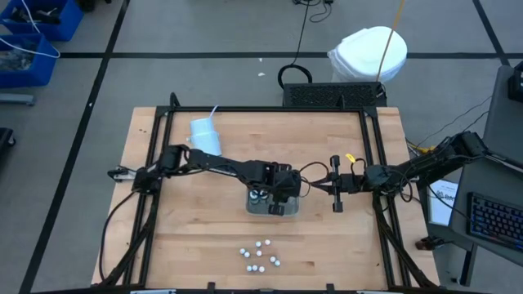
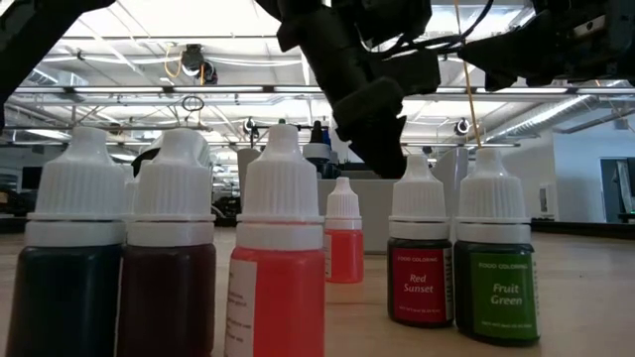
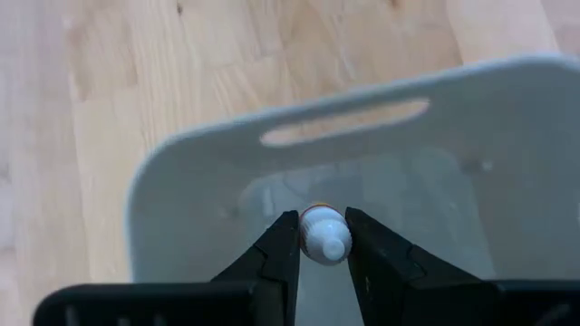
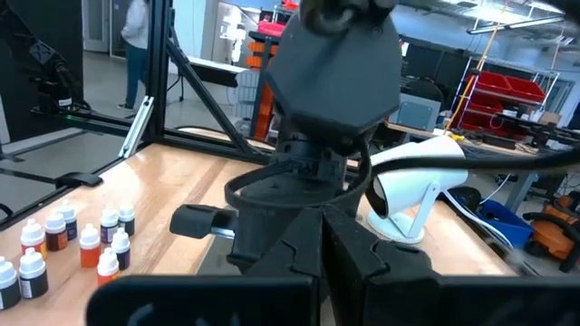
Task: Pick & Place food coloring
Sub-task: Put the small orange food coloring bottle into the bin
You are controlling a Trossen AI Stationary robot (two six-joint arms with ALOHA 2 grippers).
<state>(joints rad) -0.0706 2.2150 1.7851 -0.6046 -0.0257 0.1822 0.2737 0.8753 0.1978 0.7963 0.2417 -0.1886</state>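
While the left tool (image 3: 324, 243) grips a bottle (image 3: 323, 234) inside the tray's rim (image 3: 181, 172) — right tool (image 1: 336, 184) shut, beside it.

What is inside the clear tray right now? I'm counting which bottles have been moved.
In the tray, two round bottle tops show. The left gripper holds another bottle above it. The arm covers the rest.
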